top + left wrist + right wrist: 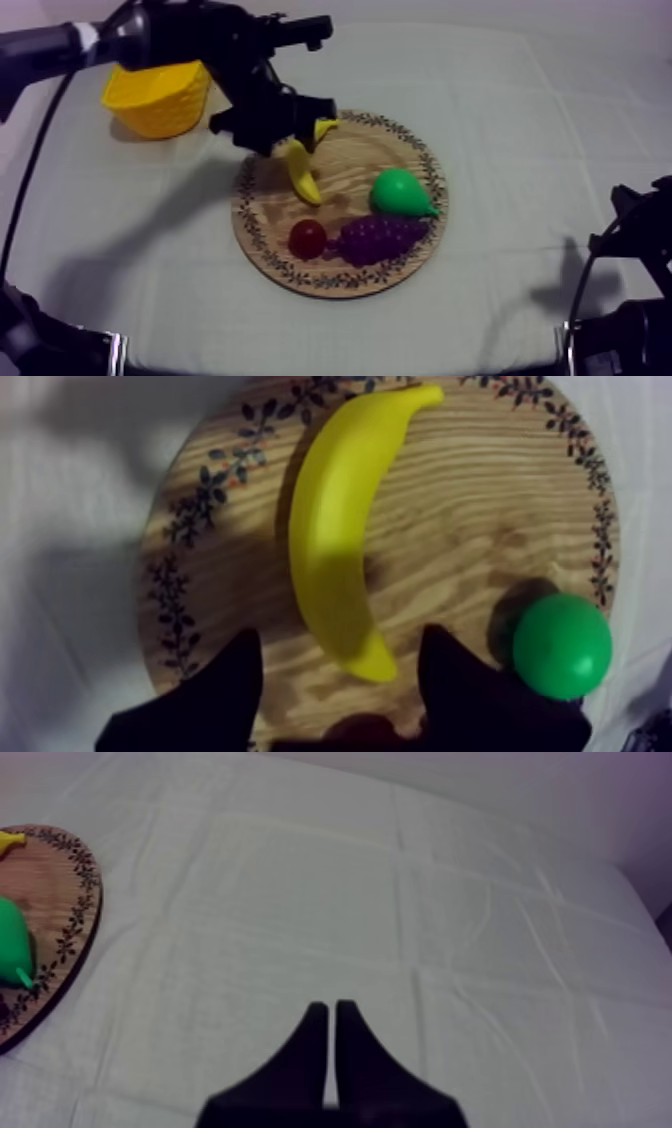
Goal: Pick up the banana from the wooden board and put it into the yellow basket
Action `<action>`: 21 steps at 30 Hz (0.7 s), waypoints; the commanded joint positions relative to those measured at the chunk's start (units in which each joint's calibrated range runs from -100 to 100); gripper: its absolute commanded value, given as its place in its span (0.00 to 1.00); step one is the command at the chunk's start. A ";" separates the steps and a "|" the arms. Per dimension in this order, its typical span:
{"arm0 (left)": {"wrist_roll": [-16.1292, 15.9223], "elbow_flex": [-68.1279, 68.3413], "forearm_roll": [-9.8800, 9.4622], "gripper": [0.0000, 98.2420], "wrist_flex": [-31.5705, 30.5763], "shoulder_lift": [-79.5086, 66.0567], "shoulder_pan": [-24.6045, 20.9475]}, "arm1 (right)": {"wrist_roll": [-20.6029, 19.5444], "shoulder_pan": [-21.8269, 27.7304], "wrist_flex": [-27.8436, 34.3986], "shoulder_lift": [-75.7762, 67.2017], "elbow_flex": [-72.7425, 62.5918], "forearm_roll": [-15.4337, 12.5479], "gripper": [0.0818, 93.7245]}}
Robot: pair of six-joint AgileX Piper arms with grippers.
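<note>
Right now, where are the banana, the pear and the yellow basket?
banana [335, 536]: left wrist view, middle of its body.
pear [397, 192]: top view, its round green body.
yellow basket [160, 105]: top view, its front wall.

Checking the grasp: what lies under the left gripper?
The banana, flat on the wooden board, one end between the open fingers of the left gripper. The wood beneath the banana is covered.

text: none readable | labels: none | numbers: none
</note>
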 commanded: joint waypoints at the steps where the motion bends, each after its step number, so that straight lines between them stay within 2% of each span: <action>1: 0.14 -3.36 -0.08 0.60 1.73 3.48 0.16 | 0.01 0.03 0.01 -0.05 0.05 0.01 0.00; 12: 0.55 -12.75 0.28 0.52 8.54 12.97 0.13 | 0.01 0.03 0.01 -0.05 0.05 0.01 0.00; 21: -1.81 -16.69 0.75 0.35 9.45 16.08 -0.01 | 0.01 0.03 0.01 -0.05 0.05 0.01 0.00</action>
